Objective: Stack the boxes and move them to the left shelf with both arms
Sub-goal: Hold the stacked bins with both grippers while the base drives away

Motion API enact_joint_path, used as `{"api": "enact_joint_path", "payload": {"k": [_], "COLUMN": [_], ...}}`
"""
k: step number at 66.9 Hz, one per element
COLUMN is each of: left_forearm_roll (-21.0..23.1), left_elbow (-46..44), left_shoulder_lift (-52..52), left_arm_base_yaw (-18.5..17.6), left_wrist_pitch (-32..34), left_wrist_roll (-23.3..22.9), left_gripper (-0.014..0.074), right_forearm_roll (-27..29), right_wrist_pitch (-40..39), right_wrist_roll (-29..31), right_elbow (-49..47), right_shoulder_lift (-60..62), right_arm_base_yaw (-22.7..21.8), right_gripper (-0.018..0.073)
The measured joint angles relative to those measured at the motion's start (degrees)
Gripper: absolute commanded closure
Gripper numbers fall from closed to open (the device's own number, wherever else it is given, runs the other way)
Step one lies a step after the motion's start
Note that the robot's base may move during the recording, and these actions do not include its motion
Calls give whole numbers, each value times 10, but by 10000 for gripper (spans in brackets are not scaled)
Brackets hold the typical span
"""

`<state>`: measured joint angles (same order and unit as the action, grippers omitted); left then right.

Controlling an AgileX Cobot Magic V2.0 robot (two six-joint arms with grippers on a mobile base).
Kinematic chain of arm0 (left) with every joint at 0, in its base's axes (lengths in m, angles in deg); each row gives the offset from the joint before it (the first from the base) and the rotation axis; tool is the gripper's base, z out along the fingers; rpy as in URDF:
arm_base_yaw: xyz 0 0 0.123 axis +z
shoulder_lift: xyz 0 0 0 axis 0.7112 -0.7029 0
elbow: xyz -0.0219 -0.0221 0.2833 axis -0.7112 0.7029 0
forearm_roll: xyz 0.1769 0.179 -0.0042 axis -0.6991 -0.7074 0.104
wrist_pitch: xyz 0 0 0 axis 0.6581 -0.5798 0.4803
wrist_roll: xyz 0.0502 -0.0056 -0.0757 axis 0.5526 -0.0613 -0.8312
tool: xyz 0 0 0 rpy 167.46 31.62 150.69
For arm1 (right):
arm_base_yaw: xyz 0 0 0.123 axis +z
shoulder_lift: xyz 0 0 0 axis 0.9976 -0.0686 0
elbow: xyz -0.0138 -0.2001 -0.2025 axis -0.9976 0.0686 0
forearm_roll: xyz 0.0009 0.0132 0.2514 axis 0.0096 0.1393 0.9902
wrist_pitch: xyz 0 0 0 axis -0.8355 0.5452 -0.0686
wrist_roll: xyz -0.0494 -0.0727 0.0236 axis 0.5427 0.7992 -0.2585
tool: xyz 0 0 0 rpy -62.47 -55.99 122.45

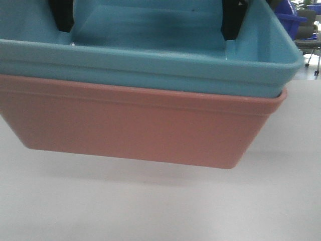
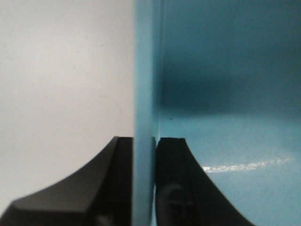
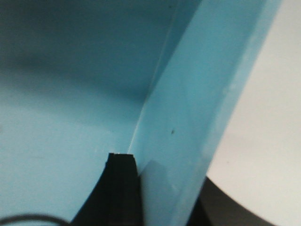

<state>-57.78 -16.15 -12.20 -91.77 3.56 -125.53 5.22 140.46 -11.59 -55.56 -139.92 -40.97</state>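
The light blue tub sits nested inside the salmon pink tub. The stack appears to hang a little above the white table. My left gripper is shut on the blue tub's left wall, one finger inside and one outside. One of its fingers shows at the top left of the front view. My right gripper is shut on the blue tub's right wall. One of its fingers shows at the top right of the front view. The left shelf is out of view.
Dark blue crates and a wheeled chair stand beyond the table's far right edge. The white table top spreads below and in front of the stack.
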Motion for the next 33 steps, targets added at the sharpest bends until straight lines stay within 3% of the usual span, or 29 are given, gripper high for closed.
{"api": "enact_joint_path", "payload": {"k": [33], "left_forearm_roll": [0], "left_elbow": [0], "left_shoulder_lift": [0], "left_arm_base_yaw": [-1], "left_wrist_pitch": [0], "left_wrist_roll": [-1], "left_gripper": [600], "right_forearm_roll": [-1], "right_wrist_pitch": [1], "right_wrist_roll": [0], "right_elbow": [0], "right_shoulder_lift": [0], "right_arm_base_yaw": [0], "right_gripper": [503]}}
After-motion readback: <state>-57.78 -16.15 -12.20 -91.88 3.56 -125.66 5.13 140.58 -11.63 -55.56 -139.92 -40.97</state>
